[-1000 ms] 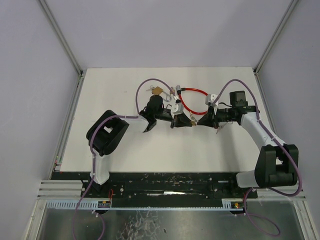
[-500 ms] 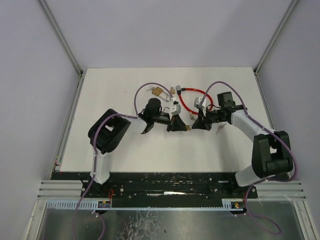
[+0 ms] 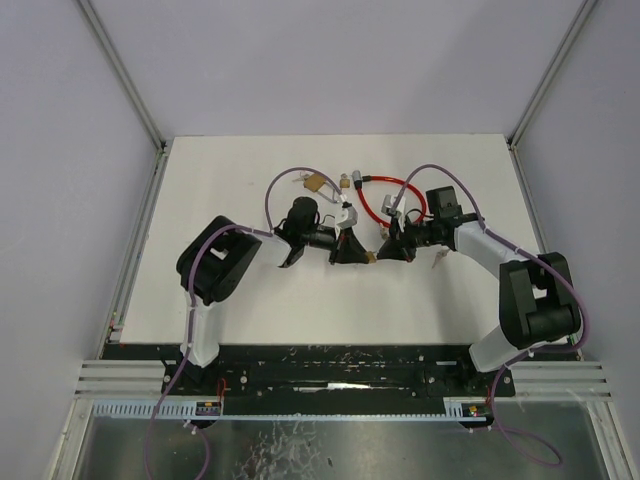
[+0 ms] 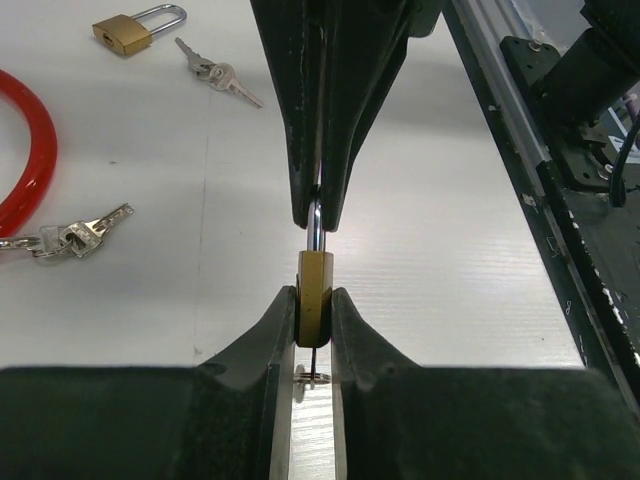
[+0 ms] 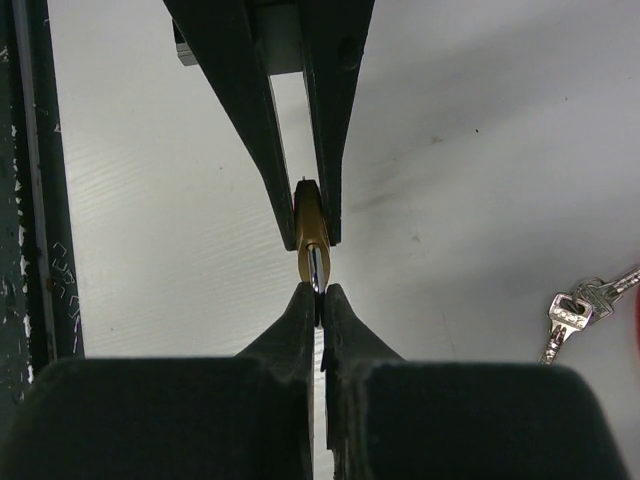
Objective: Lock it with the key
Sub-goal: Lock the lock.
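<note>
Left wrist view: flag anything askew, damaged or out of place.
Nothing stands out. The left hand grips the padlock by its brass body, the right hand by its shackle; spare padlock and loose keys lie flat nearby.

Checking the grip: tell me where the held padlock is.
Top view, centre: the brass padlock sits between the grippers, body in the left gripper, shackle in the right gripper.

R gripper (image 5: 320, 295) has slid in left: a sec ago it sat by the right end of the red cable loop (image 4: 42, 150), now it's near-side of the loop's middle, wrist covering that right end. R elbow & shoulder swung in w/ it. L gripper (image 4: 315, 300) backed off toward the loop's left end. Brass padlock (image 4: 315, 285) btwn them went along.
</note>
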`<state>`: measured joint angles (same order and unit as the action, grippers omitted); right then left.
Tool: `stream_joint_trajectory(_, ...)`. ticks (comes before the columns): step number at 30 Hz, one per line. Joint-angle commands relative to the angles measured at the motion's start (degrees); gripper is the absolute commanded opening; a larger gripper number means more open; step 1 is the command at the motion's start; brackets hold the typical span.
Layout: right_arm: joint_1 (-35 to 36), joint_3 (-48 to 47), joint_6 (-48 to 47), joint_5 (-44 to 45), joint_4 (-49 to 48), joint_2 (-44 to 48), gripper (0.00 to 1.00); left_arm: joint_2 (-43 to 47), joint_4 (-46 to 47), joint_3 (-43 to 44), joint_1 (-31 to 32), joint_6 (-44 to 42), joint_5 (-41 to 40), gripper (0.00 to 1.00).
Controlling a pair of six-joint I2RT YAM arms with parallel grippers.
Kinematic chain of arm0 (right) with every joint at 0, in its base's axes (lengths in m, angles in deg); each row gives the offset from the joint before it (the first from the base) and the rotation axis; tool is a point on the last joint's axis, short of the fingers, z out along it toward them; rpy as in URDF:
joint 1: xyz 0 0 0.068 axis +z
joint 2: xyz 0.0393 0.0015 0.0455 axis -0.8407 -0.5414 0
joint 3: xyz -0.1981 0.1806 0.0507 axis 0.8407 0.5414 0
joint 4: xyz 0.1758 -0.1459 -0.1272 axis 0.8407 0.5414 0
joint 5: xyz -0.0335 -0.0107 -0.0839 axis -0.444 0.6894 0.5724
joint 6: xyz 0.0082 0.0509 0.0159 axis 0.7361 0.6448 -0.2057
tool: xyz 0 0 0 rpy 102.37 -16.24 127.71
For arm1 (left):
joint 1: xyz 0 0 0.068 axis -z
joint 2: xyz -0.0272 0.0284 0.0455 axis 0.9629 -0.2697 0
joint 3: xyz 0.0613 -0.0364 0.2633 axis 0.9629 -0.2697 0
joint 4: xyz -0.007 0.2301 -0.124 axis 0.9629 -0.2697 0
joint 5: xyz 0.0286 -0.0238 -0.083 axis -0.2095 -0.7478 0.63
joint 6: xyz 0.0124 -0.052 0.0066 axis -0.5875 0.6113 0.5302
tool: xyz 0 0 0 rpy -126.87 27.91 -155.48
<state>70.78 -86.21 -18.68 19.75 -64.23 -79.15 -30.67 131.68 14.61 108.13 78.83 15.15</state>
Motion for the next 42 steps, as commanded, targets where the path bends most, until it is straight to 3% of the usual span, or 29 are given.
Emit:
stream_joint_trajectory(1, 5.57, 2.48, 7.14, -10.76, -11.29, 0.1, 0.0, 1.83, 21.19, 4.84, 4.15, 1.43, 2.5, 0.0)
stream_joint_trajectory(8, 5.39, -2.82, -6.08, -7.53, 2.52, -0.39, 0.0, 2.56, 20.86, 4.38, 3.0, 2.61, -0.25, 0.01)
stream_joint_trajectory(15, -1.02, -5.32, -13.87, -7.71, 12.04, 2.57, 0.0, 4.4, 26.43, 1.4, 0.08, 6.94, -1.52, 0.4)
stream_joint_trajectory(18, -4.11, -5.66, -16.81, -8.9, 15.02, 4.87, 0.0, 4.94, 28.26, 0.61, -0.89, 8.39, -1.66, 0.51)
stream_joint_trajectory(22, -7.08, -5.52, -19.08, -9.95, 17.82, 7.49, 0.0, 5.78, 29.92, -0.62, -1.84, 9.27, -2.05, 0.58)
stream_joint_trajectory(28, -10.26, -5.84, -22.06, -10.75, 19.68, 9.19, 0.0, 6.82, 29.92, -1.59, -3.08, 9.07, -0.21, 0.58)
stream_joint_trajectory(38, -12.96, -5.5, -21.39, -10.98, 18.89, 11.12, 0.0, 4.13, 27.5, 1.41, -2.96, 10.32, 2.43, 0.37)
stream_joint_trajectory(42, -13.55, -5.02, -20.21, -10.9, 17.6, 11.78, 0.0, 3.66, 23.4, 2.51, -2.2, 7.82, 2.37, 0.32)
